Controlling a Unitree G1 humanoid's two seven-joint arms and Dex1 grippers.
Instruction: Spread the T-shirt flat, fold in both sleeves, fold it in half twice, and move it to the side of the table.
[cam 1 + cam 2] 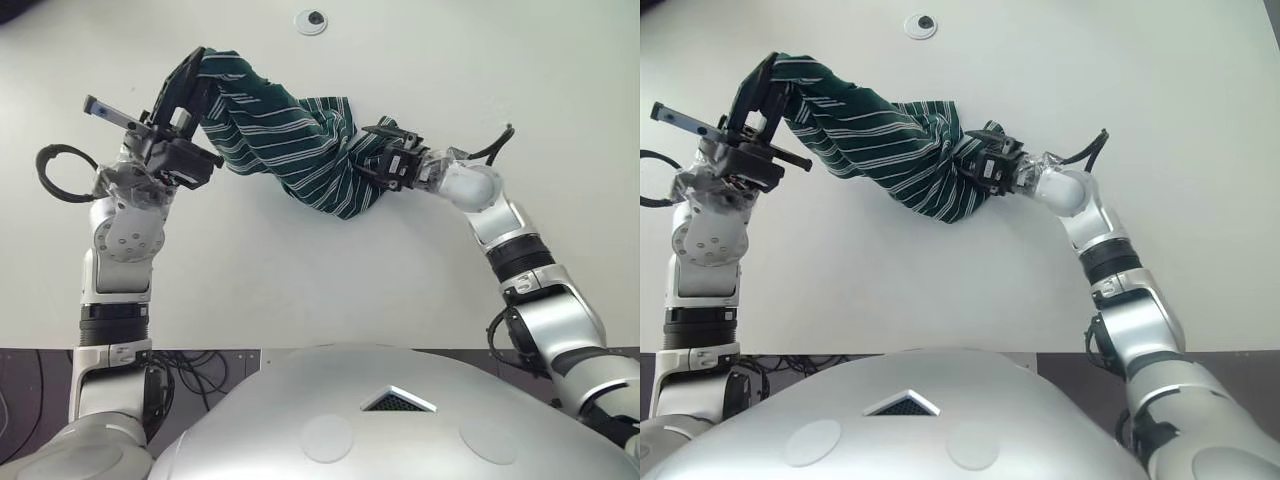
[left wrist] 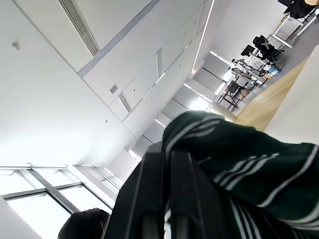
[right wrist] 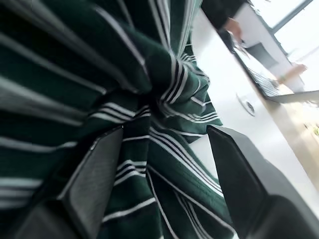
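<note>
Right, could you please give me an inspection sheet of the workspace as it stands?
Surface: white table.
Job's things: striped T-shirt, bunched, one end raised, the other resting on the table.
Clutter: round disc near the far edge.
End effectors: left end effector shut on the raised end; right end effector open, fingers either side of bunched cloth.
Cables: left wrist loop; right wrist cable; floor cables.
Surroundings: ceiling, windows.
</note>
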